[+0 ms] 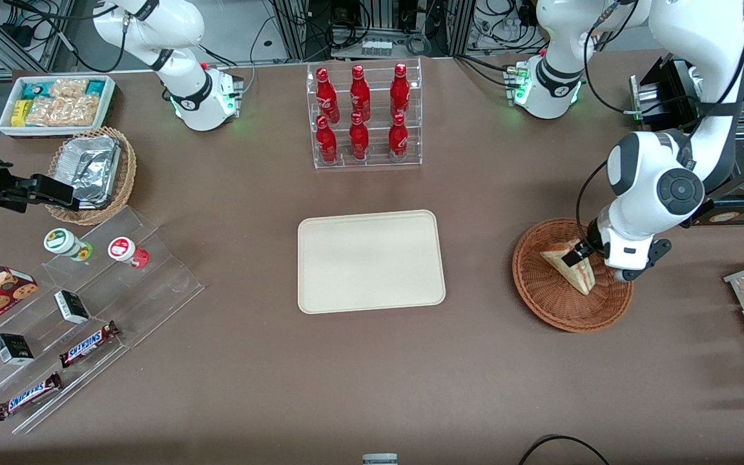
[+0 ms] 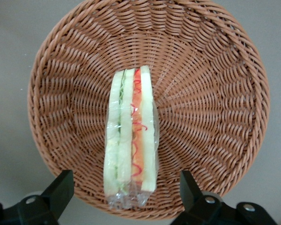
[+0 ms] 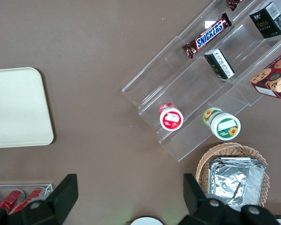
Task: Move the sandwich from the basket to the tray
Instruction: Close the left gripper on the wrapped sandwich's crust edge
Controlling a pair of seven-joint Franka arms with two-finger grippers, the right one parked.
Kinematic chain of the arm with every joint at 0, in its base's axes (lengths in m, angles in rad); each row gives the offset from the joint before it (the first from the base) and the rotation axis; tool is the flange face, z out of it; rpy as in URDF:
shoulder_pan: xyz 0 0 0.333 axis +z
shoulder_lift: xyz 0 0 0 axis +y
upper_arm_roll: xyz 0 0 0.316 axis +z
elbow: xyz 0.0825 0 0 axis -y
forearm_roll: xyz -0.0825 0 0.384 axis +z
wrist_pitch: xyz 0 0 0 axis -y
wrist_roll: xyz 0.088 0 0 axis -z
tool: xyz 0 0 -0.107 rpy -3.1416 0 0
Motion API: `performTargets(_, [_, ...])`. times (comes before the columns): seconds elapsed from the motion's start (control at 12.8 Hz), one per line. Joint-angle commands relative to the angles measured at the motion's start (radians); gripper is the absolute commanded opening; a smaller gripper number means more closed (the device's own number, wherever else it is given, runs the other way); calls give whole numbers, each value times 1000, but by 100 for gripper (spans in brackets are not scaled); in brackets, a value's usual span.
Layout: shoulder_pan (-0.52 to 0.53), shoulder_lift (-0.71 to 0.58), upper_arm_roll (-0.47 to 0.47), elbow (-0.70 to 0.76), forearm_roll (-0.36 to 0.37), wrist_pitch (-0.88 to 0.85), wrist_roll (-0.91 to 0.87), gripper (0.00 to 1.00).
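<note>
1. One small triangular wedge sandwich (image 2: 131,136) of pale bread, red and green filling, clear wrap: stands on edge in the round reddish-brown woven wicker basket (image 1: 543,294), cut face upward, so the filling layers face the wrist camera.
2. Left arm's gripper (image 2: 126,197): poised above the basket, fingers spread wide to either side of the wedge, holding nothing; seemingly aligned to pinch the bread faces.
3. Flat cream-beige rectangular tray (image 1: 371,261): bare, at nine o'clock from the basket in the front view, well apart; presumably the destination.
</note>
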Motion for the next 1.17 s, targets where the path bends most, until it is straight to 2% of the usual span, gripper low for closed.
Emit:
performTargets(0.0, [2, 29, -8, -2, 9, 43, -36, 100])
performTargets(0.62, [2, 77, -10, -22, 3, 91, -41, 100])
performTargets(0.7, [2, 83, -10, -22, 3, 91, -50, 96])
performTargets(0.78, [2, 84, -10, -22, 4, 93, -71, 86])
performTargets(0.86, [2, 86, -10, -22, 4, 91, -76, 67])
performTargets(0.94, [2, 83, -8, -22, 6, 87, -76, 37])
performTargets(1.01, [2, 78, -8, -22, 6, 82, -76, 15])
performTargets(1.09, [2, 74, -8, -22, 6, 77, -76, 0])
